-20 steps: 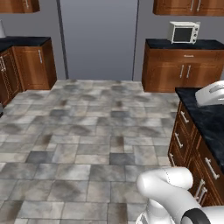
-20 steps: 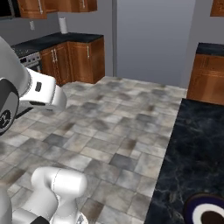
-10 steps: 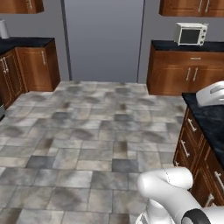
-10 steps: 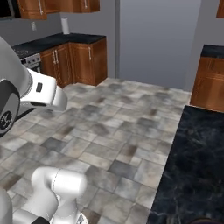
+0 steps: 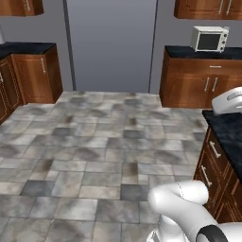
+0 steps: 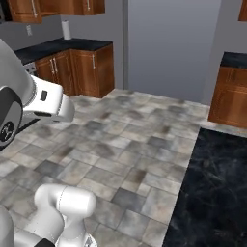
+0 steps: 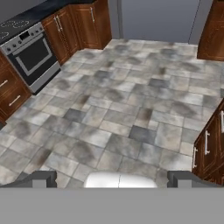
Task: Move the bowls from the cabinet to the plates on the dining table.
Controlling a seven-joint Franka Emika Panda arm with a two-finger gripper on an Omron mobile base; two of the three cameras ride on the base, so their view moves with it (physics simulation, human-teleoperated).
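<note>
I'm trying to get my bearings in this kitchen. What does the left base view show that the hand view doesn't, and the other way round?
Left base view: a white microwave sits on a dark counter at the far right, and wall cabinets hang above it.

Hand view: a steel stove with an oven door stands at the left among wooden cupboards, and the open gripper has nothing between its fingertips.

Both: the grey stone tile floor, the tall grey door at the far end, and low wooden cupboards beside it.

Microwave on counter; stove left; dining table right.
</note>
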